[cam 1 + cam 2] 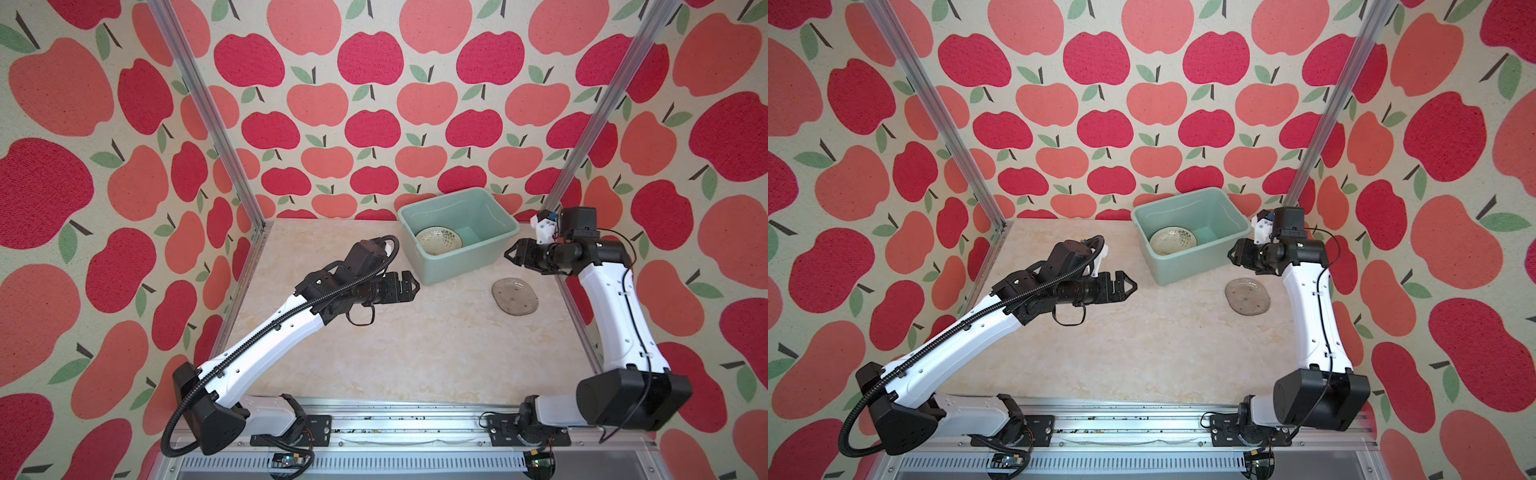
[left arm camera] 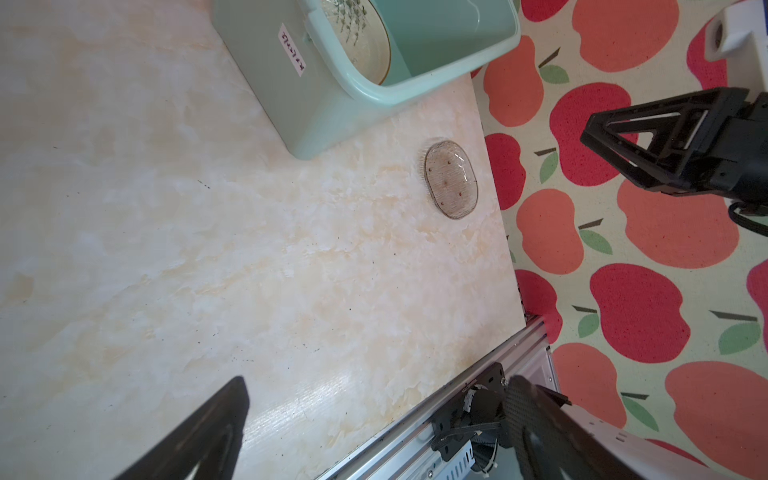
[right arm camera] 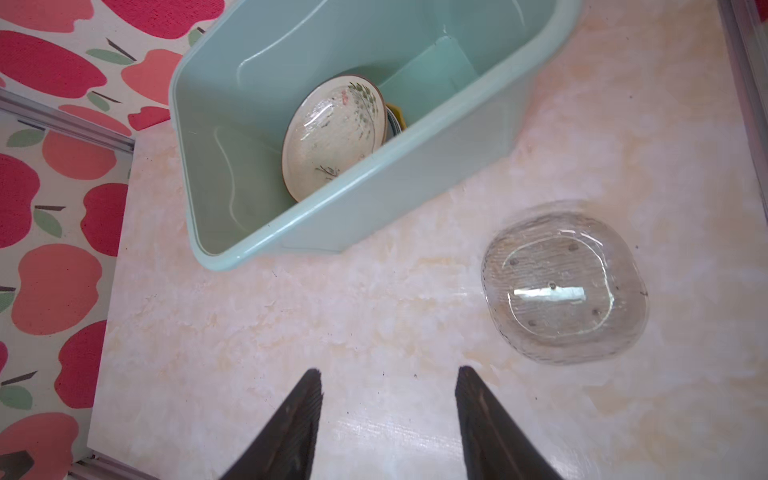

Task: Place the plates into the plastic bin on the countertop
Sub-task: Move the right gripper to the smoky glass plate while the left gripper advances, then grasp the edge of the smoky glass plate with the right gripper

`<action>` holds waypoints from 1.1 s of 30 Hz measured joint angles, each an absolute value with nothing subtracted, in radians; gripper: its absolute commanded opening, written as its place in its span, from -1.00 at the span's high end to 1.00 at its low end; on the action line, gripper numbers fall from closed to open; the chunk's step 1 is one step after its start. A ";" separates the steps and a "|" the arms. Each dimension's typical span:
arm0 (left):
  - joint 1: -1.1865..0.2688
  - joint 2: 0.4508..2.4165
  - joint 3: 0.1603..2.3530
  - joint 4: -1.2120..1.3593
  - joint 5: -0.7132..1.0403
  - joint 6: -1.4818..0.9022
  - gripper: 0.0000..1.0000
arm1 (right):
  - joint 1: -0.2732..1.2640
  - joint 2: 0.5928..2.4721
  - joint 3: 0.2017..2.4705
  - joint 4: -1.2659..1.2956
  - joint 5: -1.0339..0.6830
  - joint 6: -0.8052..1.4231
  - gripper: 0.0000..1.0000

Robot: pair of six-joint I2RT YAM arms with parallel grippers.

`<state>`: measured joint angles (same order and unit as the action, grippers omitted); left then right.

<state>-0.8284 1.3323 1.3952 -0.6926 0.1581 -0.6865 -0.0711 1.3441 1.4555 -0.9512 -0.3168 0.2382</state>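
The mint-green plastic bin (image 1: 457, 266) (image 1: 1192, 266) stands at the back right of the countertop (image 1: 374, 353). Inside it a cream plate with a plant drawing (image 1: 438, 241) (image 3: 332, 141) lies on top of other plates, of which only edges (image 3: 397, 112) show. A clear glass plate (image 1: 514, 296) (image 1: 1247, 296) (image 2: 451, 185) (image 3: 563, 282) lies on the countertop in front of the bin's right corner. My right gripper (image 1: 508, 254) (image 3: 389, 370) hovers open and empty beside that corner, above the glass plate's far side. My left gripper (image 1: 415, 286) (image 2: 378, 380) hangs wide open and empty left of the bin.
Aluminium rails edge the countertop at the front (image 1: 395, 419) and along the right side (image 1: 577, 316), close to the glass plate. Apple-patterned walls close in the left, back and right. A white label (image 2: 292, 50) is stuck on the bin's outer wall.
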 measured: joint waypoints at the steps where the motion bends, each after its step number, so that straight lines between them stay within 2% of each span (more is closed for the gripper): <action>1: -0.852 1.338 1.403 -0.696 0.147 -0.680 -0.97 | -0.105 1.310 1.415 -0.950 -0.321 0.248 -0.11; 7: -0.975 1.384 1.441 -0.709 0.088 -0.639 -0.97 | -0.252 1.174 1.191 -0.928 -0.344 0.320 -0.12; 15: -1.074 1.478 1.502 -0.721 0.044 -0.584 -0.99 | -0.345 1.194 0.949 -0.768 -0.408 0.495 -0.14; 23: -1.076 1.499 1.504 -0.722 0.022 -0.545 -1.00 | -0.387 1.264 0.812 -0.553 -0.429 0.683 -0.17; 33: -1.035 1.514 1.504 -0.721 0.028 -0.527 -1.00 | -0.408 1.441 0.801 -0.458 -0.429 0.717 -0.13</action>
